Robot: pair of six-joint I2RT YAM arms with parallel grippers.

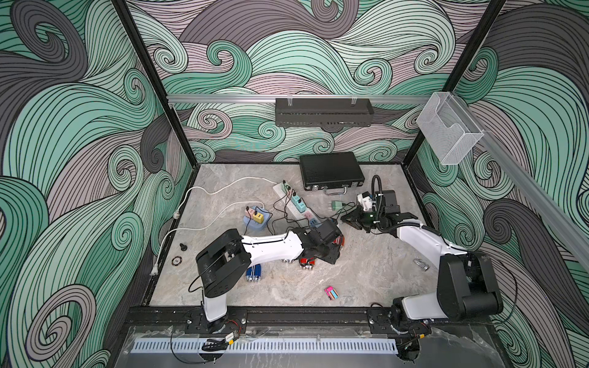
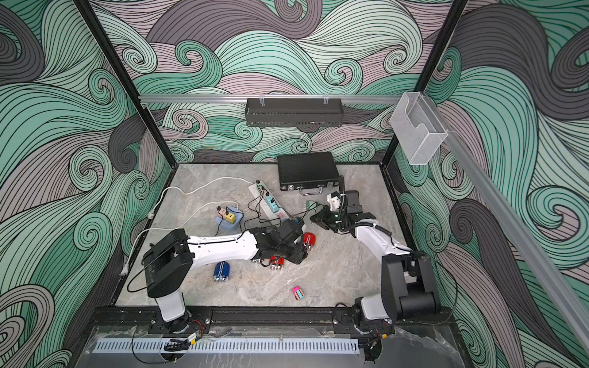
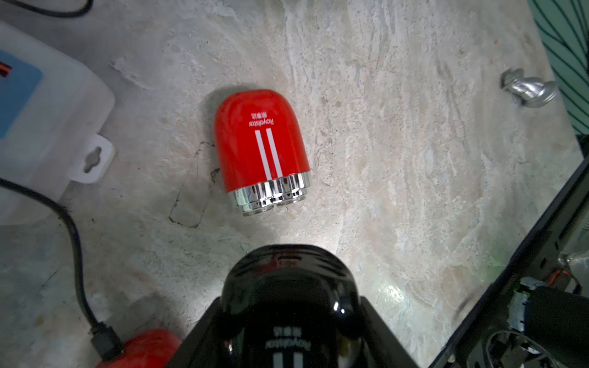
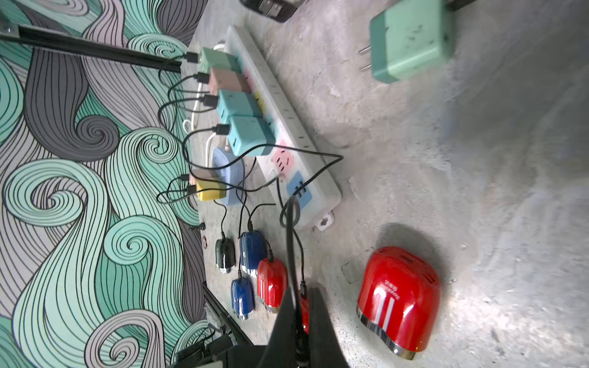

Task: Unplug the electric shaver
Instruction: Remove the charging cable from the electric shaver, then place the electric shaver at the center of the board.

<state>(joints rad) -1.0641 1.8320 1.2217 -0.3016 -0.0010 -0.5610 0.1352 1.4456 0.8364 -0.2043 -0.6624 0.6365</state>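
1. Grey marbled worktop point(image 1: 366, 277) in both top views. I see the white power strip point(image 1: 304, 212) lying diagonally towards the back. The left arm point(image 1: 271, 245) is stretched low towards its near end, and the right arm point(image 2: 373, 235) comes in from the other side. A red shaver point(image 2: 309, 239) lies just beside the left wrist.
2. Left wrist view: my left hand point(image 3: 288, 321) is closed partway around the black shaver point(image 3: 287, 280), gripping its glossy body on both sides with the rounded end forward. The red shaver lies flat just ahead, chrome heads towards the hand. A second red shaver point(image 3: 149, 345) at the edge has a black plug point(image 3: 103, 342) at its end.
3. Right wrist view: my right hand point(image 4: 299, 301) is pinched tight on a black cable point(image 4: 290, 235) that rises to a loop by the strip's end. A green adapter point(image 4: 411, 41) lies loose with its prongs bare.
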